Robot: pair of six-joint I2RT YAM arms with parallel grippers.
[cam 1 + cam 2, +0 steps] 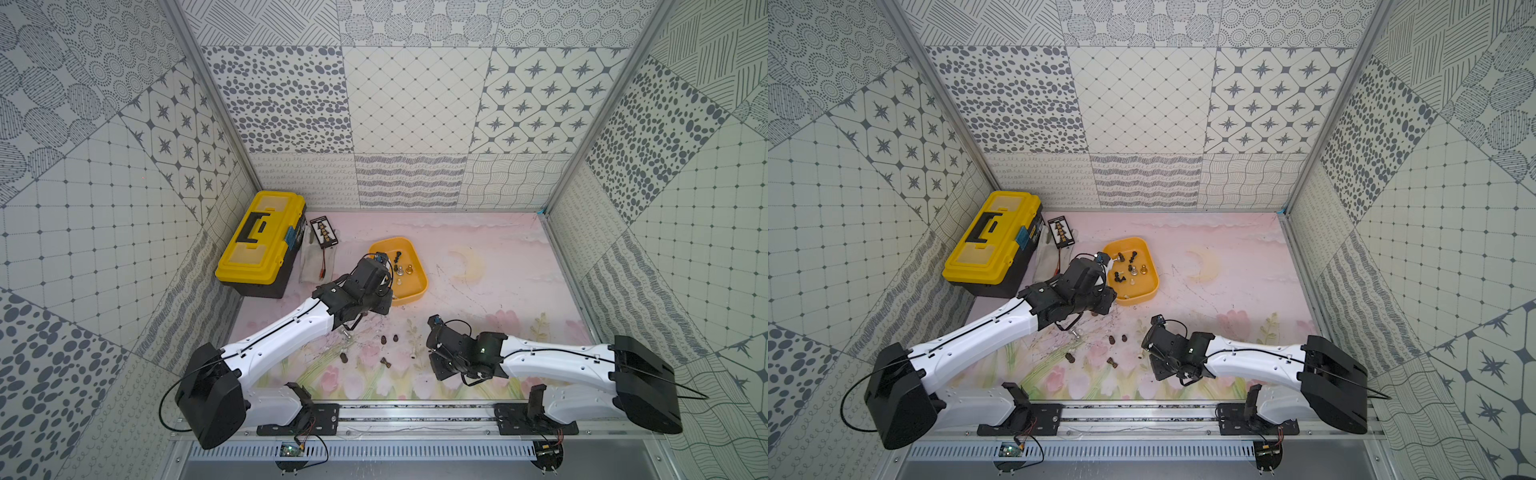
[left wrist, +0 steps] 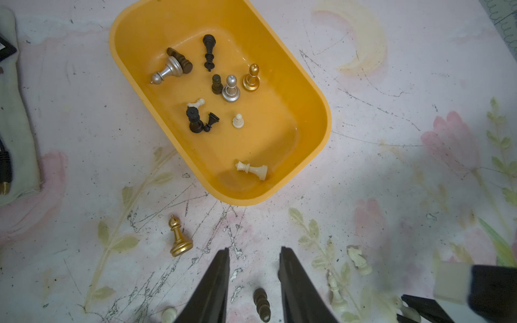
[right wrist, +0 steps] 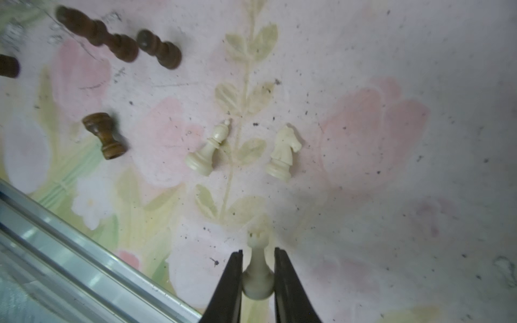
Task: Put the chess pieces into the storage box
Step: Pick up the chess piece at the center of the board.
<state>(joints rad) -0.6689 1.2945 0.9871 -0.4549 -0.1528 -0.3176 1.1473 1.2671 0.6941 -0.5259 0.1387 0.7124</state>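
Note:
The orange-yellow storage box [image 1: 422, 286] [image 1: 1152, 274] [image 2: 321, 112] holds several chess pieces in dark, silver, gold and cream. My left gripper [image 2: 254, 250] [image 1: 380, 307] hovers open and empty above the mat by the box's near end. A gold bishop [image 2: 179, 237] stands beside it, and a dark piece [image 2: 261, 304] lies on the mat below its jaws. My right gripper [image 3: 258, 251] [image 1: 432, 357] is shut on the base of a cream piece [image 3: 257, 279]. A cream bishop [image 3: 208, 151] and knight [image 3: 284, 153] lie ahead of it. Dark brown pieces [image 1: 382, 340] [image 3: 103, 134] lie further left.
A large yellow-and-black toolbox [image 1: 259, 241] stands at the back left, with a black card [image 1: 324, 230] and a pale cloth [image 1: 316, 262] beside it. The metal front rail [image 3: 70, 237] runs close to the right gripper. Patterned walls enclose the mat.

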